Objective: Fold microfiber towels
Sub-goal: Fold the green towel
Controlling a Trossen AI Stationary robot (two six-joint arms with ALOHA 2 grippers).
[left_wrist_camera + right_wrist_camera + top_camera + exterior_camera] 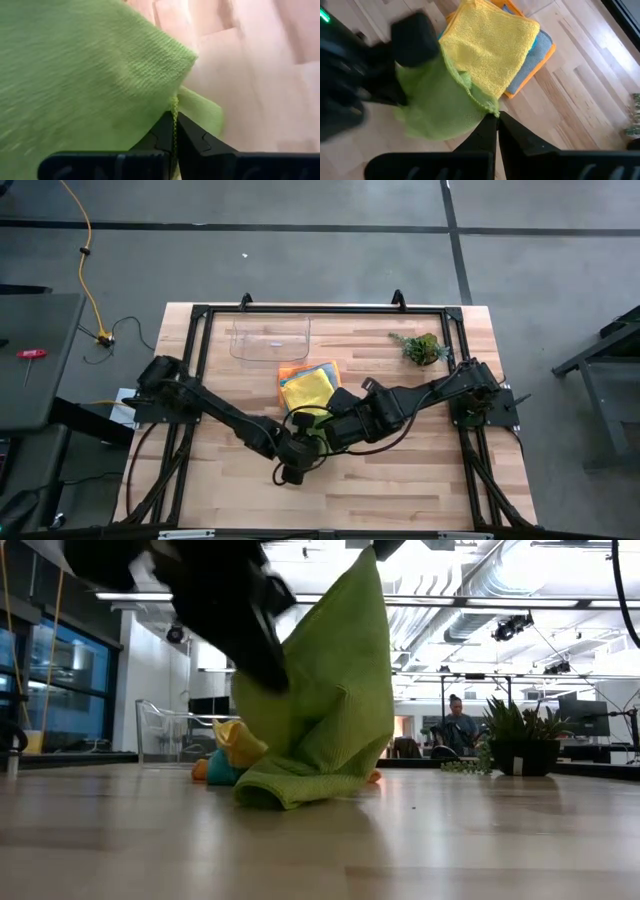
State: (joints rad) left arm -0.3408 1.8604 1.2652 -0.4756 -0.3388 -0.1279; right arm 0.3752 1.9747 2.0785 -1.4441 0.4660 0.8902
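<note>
Lime green towel: lifted by two edges near the middle of the table; it hangs upright, long axis near vertical, its lower folds bunched on the wood.
Hidden parts: from above, the two arms cover nearly all of this towel; in the low view its upper corners run behind the dark arm and out of the picture.
Left gripper: closed tight on a thin hem of the lime green towel.
Right gripper: closed on another edge of the same towel, just beside the stack.
Stack of towels: yellow on top, teal and orange edges showing beneath; any grey layer cannot be made out.
Stack position: flat on the table, just behind the lifted towel.
Clear tray: at the far edge, beyond the stack.
Plant: far right corner, well apart from the towels.
</note>
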